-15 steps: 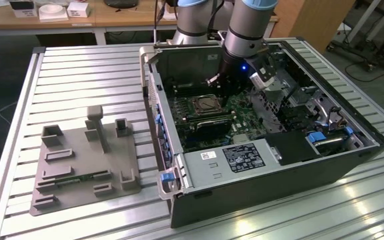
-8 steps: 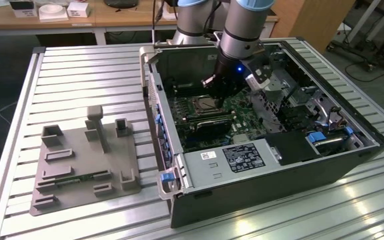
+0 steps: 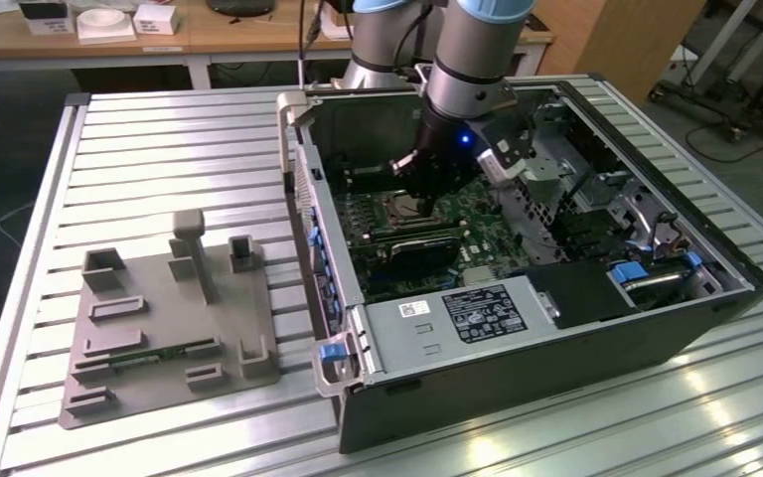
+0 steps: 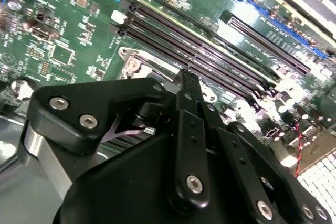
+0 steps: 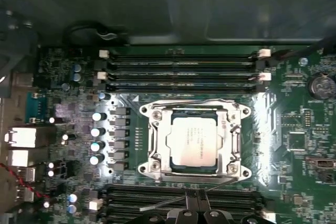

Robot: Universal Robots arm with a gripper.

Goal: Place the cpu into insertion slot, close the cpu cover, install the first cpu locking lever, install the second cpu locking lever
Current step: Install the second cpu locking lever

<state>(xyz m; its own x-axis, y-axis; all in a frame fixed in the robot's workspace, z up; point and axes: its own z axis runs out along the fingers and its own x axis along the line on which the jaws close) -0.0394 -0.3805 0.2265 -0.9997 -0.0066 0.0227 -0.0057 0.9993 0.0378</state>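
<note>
The open computer case [image 3: 540, 298] lies on the slatted table [image 3: 156, 149], the arm reaching in over the green motherboard [image 5: 294, 129]. Right below the claw [image 5: 195, 199] sits the cpu [image 5: 191, 140], pale silvery square, flat in its socket, with the cpu cover [image 5: 157, 135] down around it as a thin metal frame and memory slots [image 5: 178, 66] flanking both sides. The claw's fingers [image 4: 189, 103] look pressed together, gripping nothing, their tips at the socket's near edge beside a thin lever wire [image 5: 163, 204], case walls close around.
</note>
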